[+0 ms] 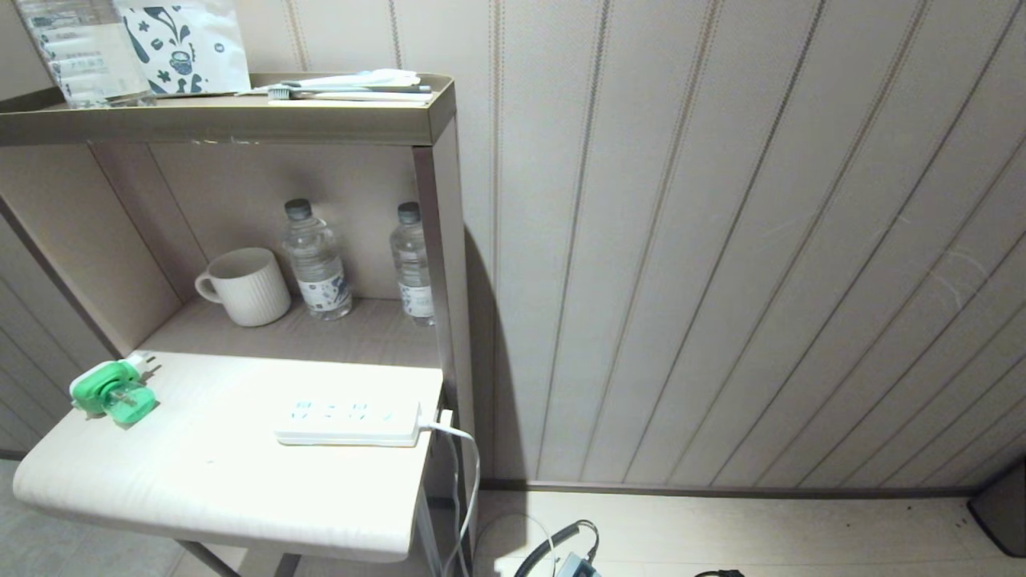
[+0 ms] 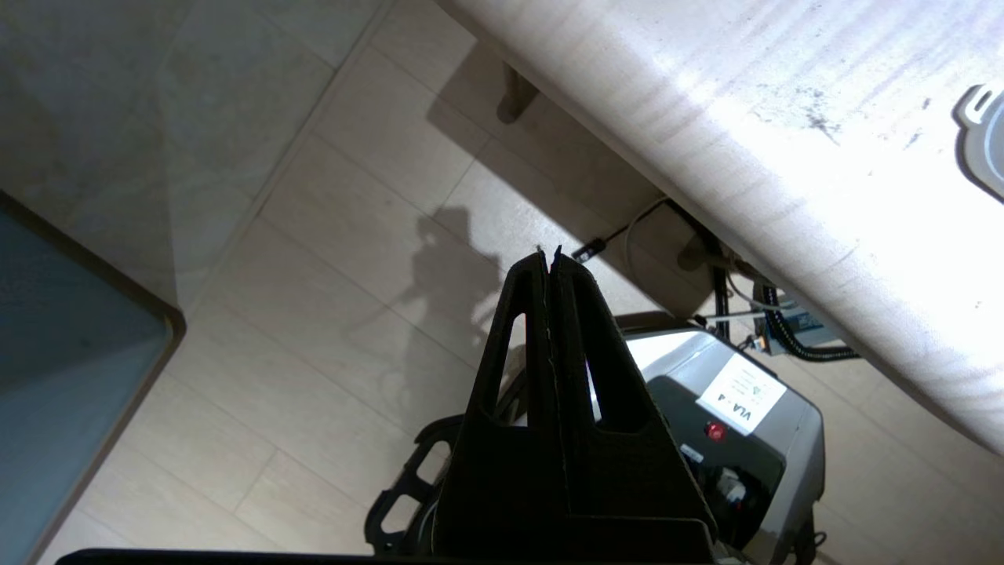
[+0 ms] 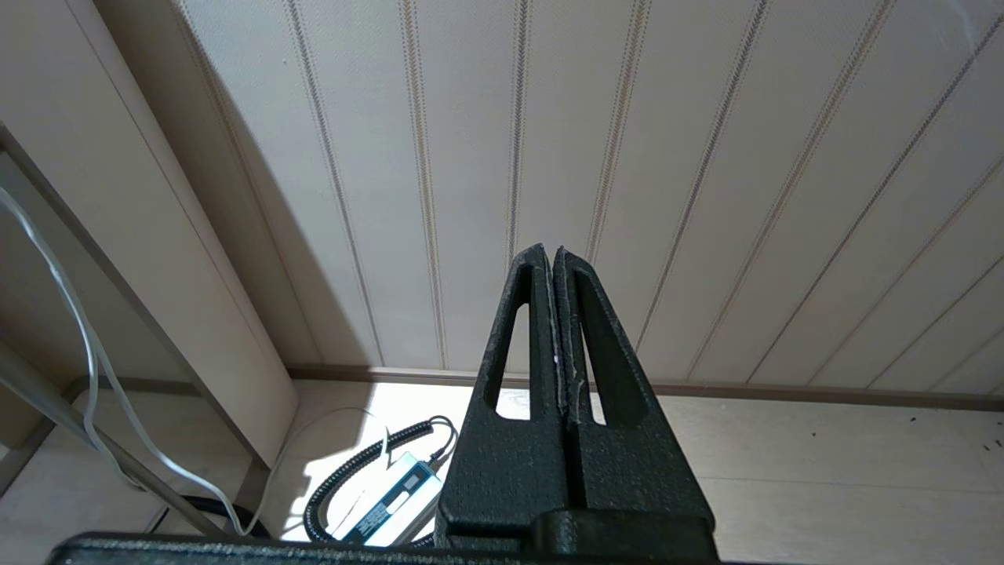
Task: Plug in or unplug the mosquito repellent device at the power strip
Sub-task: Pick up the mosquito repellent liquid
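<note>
We see the mosquito repellent device (image 1: pixel 112 393) lying on its side at the far left edge of the pale bench (image 1: pixel 216 489), its green bottle toward us and its white plug end toward the shelf behind. It is unplugged and well apart from the power strip (image 1: pixel 349 423), which lies flat near the bench's right edge, its white cord (image 1: pixel 465 473) dropping over the side to the floor. In the alcove behind the bench stand a ribbed cup (image 1: pixel 247 286) and two water bottles (image 1: pixel 317 260), and toothbrushes (image 1: pixel 353 86) lie on the top shelf.

Neither arm shows from the head camera. Our left hand (image 2: pixel 548 253) has its fingers pressed fully together, holding nothing, and hangs over the tiled floor beside and below the bench's rounded front edge. Our right hand (image 3: pixel 548 251) is likewise closed narrow and empty, pointing at the striped wall panel (image 3: pixel 627 157) above the skirting, away from the bench.
</note>
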Robot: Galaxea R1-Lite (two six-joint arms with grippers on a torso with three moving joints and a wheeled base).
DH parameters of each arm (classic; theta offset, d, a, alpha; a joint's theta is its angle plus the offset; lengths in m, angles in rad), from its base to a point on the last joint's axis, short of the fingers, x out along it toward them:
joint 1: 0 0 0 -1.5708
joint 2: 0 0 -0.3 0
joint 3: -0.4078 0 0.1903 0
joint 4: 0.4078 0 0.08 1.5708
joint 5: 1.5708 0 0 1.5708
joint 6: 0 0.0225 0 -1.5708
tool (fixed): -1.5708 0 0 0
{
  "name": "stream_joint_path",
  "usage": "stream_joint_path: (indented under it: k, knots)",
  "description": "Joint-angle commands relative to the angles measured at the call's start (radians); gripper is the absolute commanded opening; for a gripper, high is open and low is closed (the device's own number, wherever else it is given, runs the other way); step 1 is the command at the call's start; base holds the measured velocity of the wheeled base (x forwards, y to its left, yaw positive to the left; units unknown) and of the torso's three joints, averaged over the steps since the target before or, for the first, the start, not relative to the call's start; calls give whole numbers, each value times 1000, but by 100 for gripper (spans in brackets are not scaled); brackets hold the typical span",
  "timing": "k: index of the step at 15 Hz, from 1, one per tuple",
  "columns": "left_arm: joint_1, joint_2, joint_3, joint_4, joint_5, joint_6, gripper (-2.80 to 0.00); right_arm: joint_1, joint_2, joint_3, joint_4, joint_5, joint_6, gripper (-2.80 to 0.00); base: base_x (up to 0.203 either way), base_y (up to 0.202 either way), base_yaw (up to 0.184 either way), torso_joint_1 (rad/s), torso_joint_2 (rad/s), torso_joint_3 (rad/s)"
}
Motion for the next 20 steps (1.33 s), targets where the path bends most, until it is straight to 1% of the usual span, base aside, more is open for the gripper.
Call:
stream_joint_path:
  k: [1, 3, 4, 5, 7, 8, 9, 11, 13, 14, 15, 16, 20]
  knots:
    - [83, 66, 30, -35, -39, 23, -280, 0, 0, 0, 0, 0, -1, -280, 0, 0, 0, 0, 0, 0]
    - [110, 140, 49, -123, -63, 19, -280, 0, 0, 0, 0, 0, 0, -280, 0, 0, 0, 0, 0, 0]
    - [126, 187, 52, -164, -86, 7, -280, 0, 0, 0, 0, 0, 0, -280, 0, 0, 0, 0, 0, 0]
    - [135, 234, 49, -194, -104, -23, -280, 0, 2, 0, 0, 0, 0, -280, 0, 0, 0, 0, 0, 0]
    - [142, 329, 23, -236, -118, -113, -280, 0, 0, 0, -1, 1, -4, -280, 0, 0, 0, 0, 0, 0]
    - [142, 373, -5, -244, -120, -159, -280, 0, 0, 0, -1, 1, -4, -280, 0, 0, 0, 0, 0, 0]
    - [139, 408, -48, -245, -120, -219, -280, 0, 0, 0, -1, 1, -6, -280, 0, 0, 0, 0, 0, 0]
    - [85, 429, -99, -240, -115, -312, -280, 0, 0, 0, -1, 1, -4, -280, 0, 0, 0, 0, 0, 0]
    - [19, 449, -118, -237, -108, -375, -280, 0, 0, 0, -1, 1, -3, -280, 0, 0, 0, 0, 0, 0]
    - [-11, 470, -134, -228, -104, -424, -280, 0, 0, 0, -1, 1, -2, -280, 0, 0, 0, 0, 0, 0]
    - [-37, 492, -151, -221, -100, -471, 0, 0, 0, 0, -1, 1, -1, -280, 0, 0, 0, 0, 0, 0]
    - [-52, 513, -166, -219, -96, -508, 0, 0, 0, 0, 0, 1, -1, -280, 0, 0, 0, 0, 0, 0]
    - [-55, 564, -224, -213, -95, -592, 0, 0, 0, 0, 0, 1, -1, -280, 0, 0, 0, 0, 0, 0]
